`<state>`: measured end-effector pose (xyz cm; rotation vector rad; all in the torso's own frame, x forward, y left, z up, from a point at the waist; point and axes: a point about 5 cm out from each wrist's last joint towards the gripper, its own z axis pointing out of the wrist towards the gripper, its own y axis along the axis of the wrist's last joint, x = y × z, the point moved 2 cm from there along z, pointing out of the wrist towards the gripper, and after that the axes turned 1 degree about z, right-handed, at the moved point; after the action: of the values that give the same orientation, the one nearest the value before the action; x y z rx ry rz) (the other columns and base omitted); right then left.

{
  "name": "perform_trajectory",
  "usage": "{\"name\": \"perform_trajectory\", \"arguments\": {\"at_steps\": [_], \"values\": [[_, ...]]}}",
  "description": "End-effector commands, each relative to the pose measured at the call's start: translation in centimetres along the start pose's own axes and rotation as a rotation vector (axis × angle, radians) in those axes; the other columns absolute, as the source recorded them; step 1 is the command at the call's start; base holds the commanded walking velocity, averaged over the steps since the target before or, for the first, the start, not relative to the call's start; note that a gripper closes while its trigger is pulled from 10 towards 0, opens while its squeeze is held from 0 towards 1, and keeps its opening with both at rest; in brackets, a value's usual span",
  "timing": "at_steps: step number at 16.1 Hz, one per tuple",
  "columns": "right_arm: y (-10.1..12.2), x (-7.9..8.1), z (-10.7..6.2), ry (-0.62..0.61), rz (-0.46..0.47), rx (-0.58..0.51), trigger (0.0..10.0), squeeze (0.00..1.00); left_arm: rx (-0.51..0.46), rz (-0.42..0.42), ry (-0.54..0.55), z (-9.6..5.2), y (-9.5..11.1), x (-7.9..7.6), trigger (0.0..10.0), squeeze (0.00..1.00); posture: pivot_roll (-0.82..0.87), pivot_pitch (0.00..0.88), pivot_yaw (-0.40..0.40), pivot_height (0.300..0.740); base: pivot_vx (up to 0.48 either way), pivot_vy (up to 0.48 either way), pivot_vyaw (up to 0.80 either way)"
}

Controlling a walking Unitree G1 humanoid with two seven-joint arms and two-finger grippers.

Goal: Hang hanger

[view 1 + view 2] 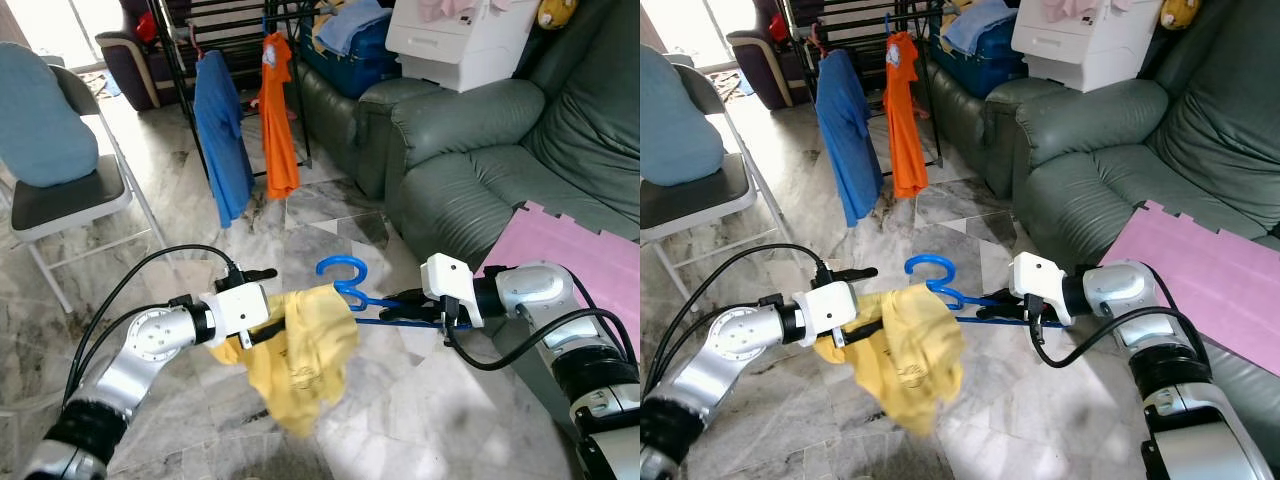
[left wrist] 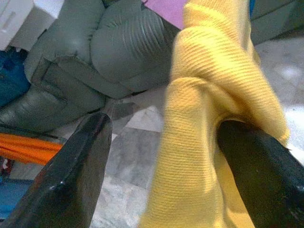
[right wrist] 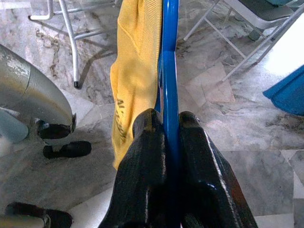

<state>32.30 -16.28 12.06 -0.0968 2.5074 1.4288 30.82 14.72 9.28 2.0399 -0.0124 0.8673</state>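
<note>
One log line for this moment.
right gripper: shut on blue hanger | left gripper: open around yellow shirt | drying rack: ahead

Blue hanger (image 1: pixel 352 285) level, w/ yellow shirt (image 1: pixel 300 350).

Marble floor (image 1: pixel 200 250) beneath a dark drying rack (image 1: pixel 215 30) bearing a blue shirt (image 1: pixel 222 135) and an orange shirt (image 1: pixel 277 120); left, a folding chair (image 1: pixel 60 195) with blue cushion (image 1: pixel 40 115); right, a green sofa (image 1: pixel 480 150) carrying a white printer (image 1: pixel 470 40), beside a pink foam mat (image 1: pixel 580 245).
</note>
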Motion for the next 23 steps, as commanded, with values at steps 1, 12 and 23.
{"name": "perform_trajectory", "arguments": {"at_steps": [1,12,23], "values": [[0.9,-0.2,-0.1,-0.005,-0.052,-0.021,10.0,0.0,0.01,0.018,-0.019,-0.2,-0.2,0.2,0.0,0.0,-0.07,0.0,0.024,0.74,0.0,0.0,0.0],[0.9,-0.2,0.3,-0.019,-0.086,-0.009,10.0,0.0,0.044,-0.034,-0.172,-0.2,-1.3,0.0,0.0,0.0,-0.07,0.0,0.028,0.74,0.0,0.0,0.0],[1.0,-0.4,0.7,-0.027,-0.112,-0.001,10.0,0.0,0.065,-0.065,-0.205,-0.1,-1.8,-0.1,0.0,0.0,-0.07,0.0,0.019,0.74,0.0,0.0,0.0]]}}
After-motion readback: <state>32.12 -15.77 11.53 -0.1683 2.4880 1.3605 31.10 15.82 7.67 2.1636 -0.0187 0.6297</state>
